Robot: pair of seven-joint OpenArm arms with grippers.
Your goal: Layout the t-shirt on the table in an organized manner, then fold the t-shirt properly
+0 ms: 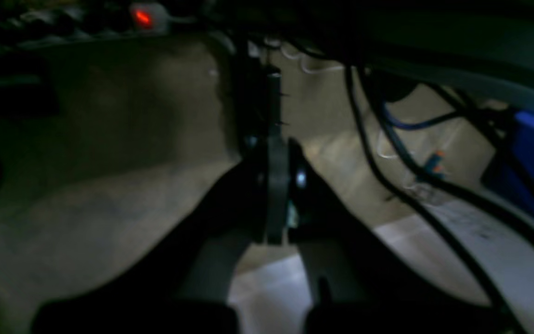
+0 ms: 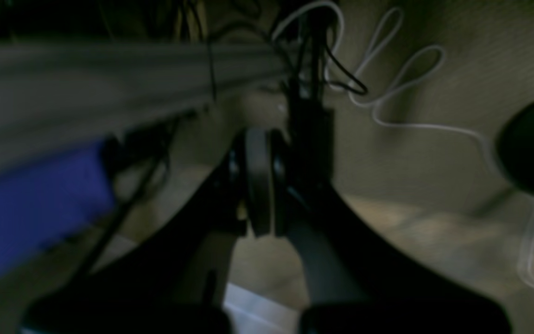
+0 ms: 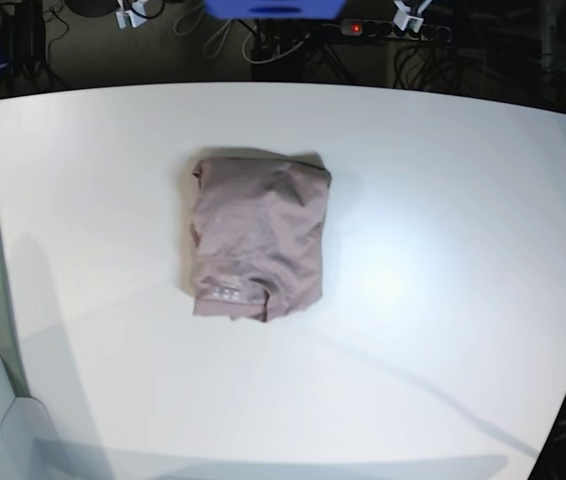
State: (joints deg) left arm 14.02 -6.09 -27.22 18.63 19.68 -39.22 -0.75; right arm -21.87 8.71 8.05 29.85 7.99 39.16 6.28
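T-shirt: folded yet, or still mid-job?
The t-shirt lies as a compact folded rectangle on the table, label side near the camera, so folding looks done. Nothing is in hand: only the tips of both arms show in the base view, and both wrist cameras see floor and cables, with the left gripper and right gripper shut on nothing. Probably nothing left.

White table (image 3: 443, 250), a folded mauve t-shirt (image 3: 258, 245) flat on it, left of centre.

A robotics lab is showing itself here: a bare white tabletop (image 3: 443, 250), cables (image 3: 423, 60) tangling along the far floor, a power strip (image 3: 388, 30) glowing red.
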